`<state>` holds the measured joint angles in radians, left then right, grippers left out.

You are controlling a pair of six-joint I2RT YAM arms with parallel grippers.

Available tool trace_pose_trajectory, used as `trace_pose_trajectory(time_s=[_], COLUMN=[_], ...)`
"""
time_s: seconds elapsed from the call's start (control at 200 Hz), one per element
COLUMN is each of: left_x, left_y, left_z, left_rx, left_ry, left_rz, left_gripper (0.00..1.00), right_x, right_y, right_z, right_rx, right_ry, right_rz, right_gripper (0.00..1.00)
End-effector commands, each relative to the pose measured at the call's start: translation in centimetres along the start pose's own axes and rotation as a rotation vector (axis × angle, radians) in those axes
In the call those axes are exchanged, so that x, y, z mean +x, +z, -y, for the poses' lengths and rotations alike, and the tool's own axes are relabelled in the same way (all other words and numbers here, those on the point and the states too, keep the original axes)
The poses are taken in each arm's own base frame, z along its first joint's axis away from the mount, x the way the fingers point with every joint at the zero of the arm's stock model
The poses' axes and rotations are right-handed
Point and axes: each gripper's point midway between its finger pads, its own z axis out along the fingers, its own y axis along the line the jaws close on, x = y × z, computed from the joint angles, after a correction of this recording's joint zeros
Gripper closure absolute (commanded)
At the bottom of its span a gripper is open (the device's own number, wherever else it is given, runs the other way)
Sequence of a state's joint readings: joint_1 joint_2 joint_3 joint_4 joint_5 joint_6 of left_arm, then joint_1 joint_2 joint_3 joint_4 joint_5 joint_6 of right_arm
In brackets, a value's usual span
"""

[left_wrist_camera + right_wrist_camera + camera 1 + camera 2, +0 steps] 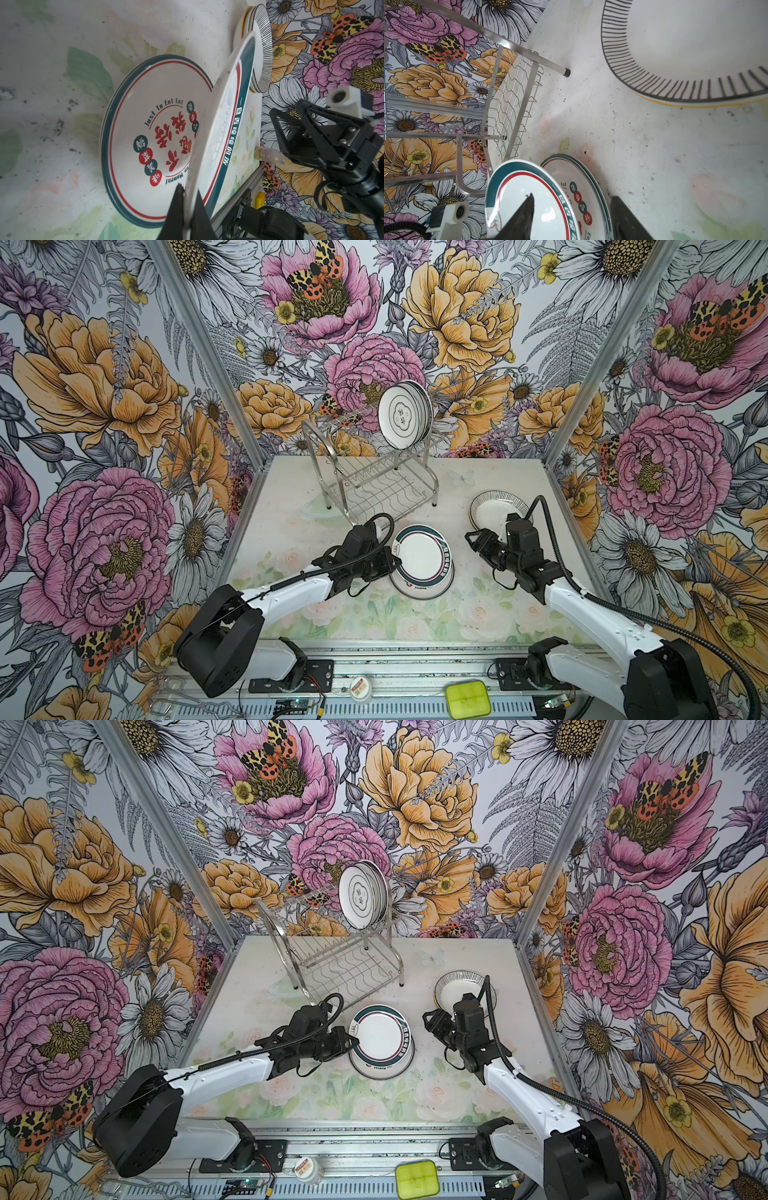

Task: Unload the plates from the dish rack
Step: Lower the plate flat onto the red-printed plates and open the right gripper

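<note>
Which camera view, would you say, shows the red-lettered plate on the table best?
Left wrist view: the red-lettered plate faces the lens, print readable, though the held plate hides one edge. The right wrist view shows a sliver; both top views show only a rim crescent beneath the held plate.

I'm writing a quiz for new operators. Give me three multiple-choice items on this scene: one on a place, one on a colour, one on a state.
1. Where in the dish rack do plates stand? A upper tier; B lower shelf; C nowhere.
2. What colour is the rim band of the plate in the left gripper? A yellow; B teal; C black.
3. How is the right gripper? A shut on a plate; B shut, empty; C open, empty.
1 A: they stand in the top slots. 2 B: a teal band shows in the left wrist view. 3 C: its fingers stand apart, gripping nothing.
</note>
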<state>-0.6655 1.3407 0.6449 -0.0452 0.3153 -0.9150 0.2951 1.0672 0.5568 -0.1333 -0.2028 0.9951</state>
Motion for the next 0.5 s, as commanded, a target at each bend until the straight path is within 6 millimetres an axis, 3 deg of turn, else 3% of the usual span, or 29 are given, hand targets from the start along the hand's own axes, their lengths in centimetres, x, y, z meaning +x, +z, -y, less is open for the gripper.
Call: trace_pose_trajectory(time_s=[0.0,0.235,0.495], left_x=[-0.1,0.4,0.8], left_y=[-0.4,-0.1,0.2], left_z=[1.0,0.2,-0.3], left_rx=[0.037,0.02,0.014], left_ry=[0.0,-0.023,-0.028], left_rz=[0.011,-0.001,-0.011], left_gripper=[1.0,1.0,1.0], right_x=[-0.5,-1.8,-2.1], right_y=[-0.5,-1.9,-2.0], right_z=[0.5,-0.4,-0.5], right_rx=[0.025,0.006,0.005], right_ry=[-0.041,-0.087,-0.1], right_rz=[0.029,0.101,0.108], right_gripper=[0.4,0.39,0.39])
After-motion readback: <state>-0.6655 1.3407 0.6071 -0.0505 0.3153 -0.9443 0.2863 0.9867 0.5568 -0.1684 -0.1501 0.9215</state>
